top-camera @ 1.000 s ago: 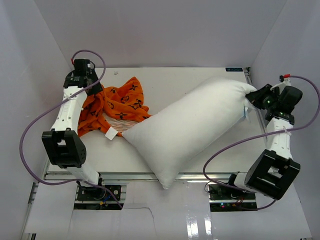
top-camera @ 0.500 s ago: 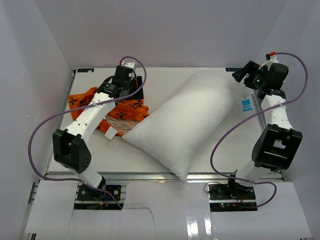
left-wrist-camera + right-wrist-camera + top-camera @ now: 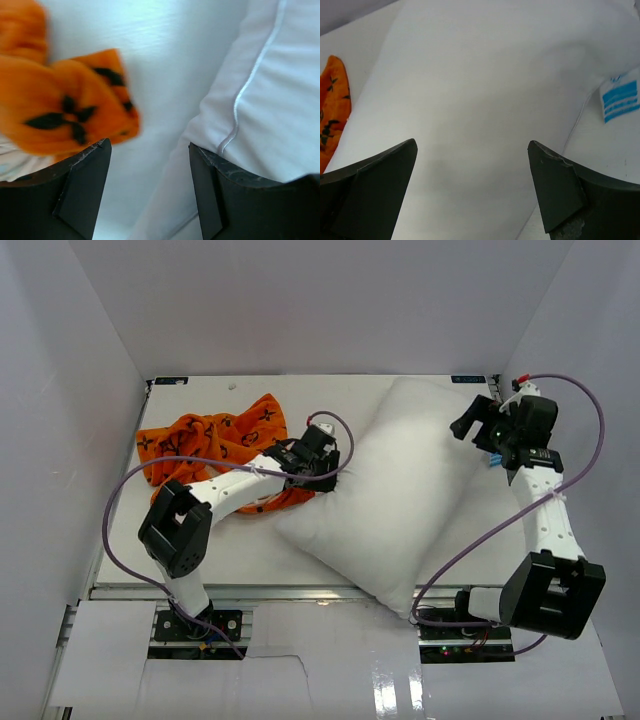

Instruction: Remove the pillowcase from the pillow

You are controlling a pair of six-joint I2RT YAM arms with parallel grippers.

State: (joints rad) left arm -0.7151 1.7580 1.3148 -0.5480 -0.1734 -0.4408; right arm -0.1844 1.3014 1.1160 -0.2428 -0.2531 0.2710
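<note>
The white pillow (image 3: 400, 490) lies slantwise on the table's middle and right, fully out of its cover. The orange pillowcase (image 3: 215, 435) with black motifs is bunched at the left, beside the pillow's left corner. My left gripper (image 3: 331, 466) is open at that corner. In the left wrist view its gripper (image 3: 149, 146) straddles the pillow's seamed edge (image 3: 270, 100) without closing on it, with the pillowcase (image 3: 60, 110) to the left. My right gripper (image 3: 468, 426) hovers open over the pillow's far right end. Its wrist view shows the gripper (image 3: 472, 144) wide above the pillow (image 3: 485, 75).
White enclosure walls (image 3: 90, 390) stand on the left, back and right. A white-and-blue tag (image 3: 620, 100) sticks out at the pillow's right edge. Purple cables (image 3: 125, 500) loop off both arms. The pillow's near corner overhangs the table's front rail (image 3: 300, 592).
The right gripper has let go of the pillow's corner, opened wide and moved left. The left arm swung from the far left across the pillowcase to the pillow's left corner. The pillow settled and turned.
</note>
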